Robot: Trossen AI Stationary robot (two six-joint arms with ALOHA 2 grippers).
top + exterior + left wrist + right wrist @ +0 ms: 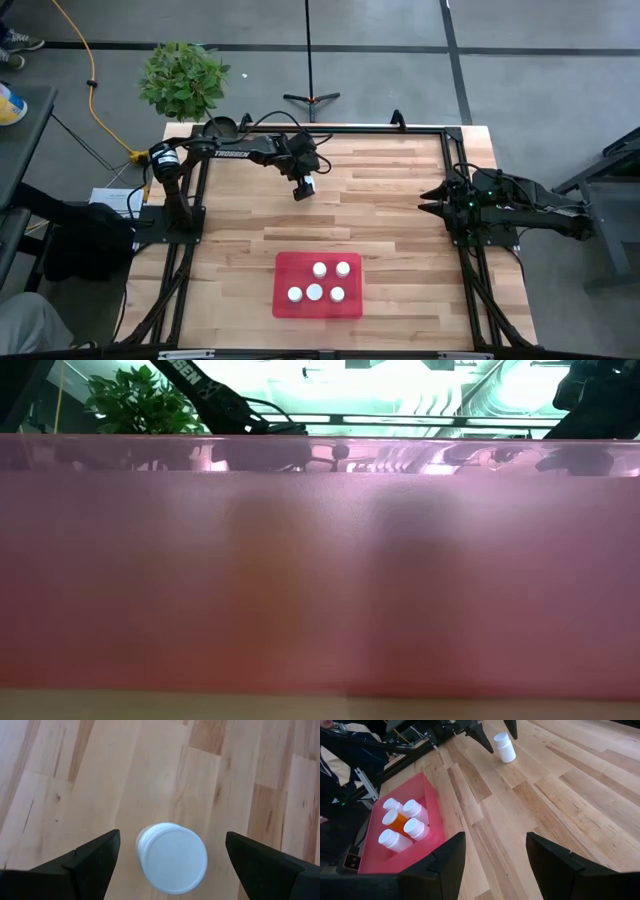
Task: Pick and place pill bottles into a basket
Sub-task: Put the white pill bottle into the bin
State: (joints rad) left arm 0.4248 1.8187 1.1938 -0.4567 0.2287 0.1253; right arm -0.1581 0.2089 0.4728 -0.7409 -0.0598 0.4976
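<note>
Hovering with jaws apart over the last bottle (171, 857), the left gripper (170, 862) should pinch its small, light, rigid, likely slippery body below the cap.

The table (400, 200) is a light wooden top made of long planks in pale and darker tan strips, framed by a black metal rail. Directly on it, near the front edge and about midway across, lies the red basket (285, 268), a shallow tray with rounded corners whose long side runs along that edge; five white-capped bottles stand inside it. Farther back, well apart from the basket, a single pill bottle (504, 747) with a white cap stands upright on the bare wood. The arm bases sit at the left and right edges of the table.
</note>
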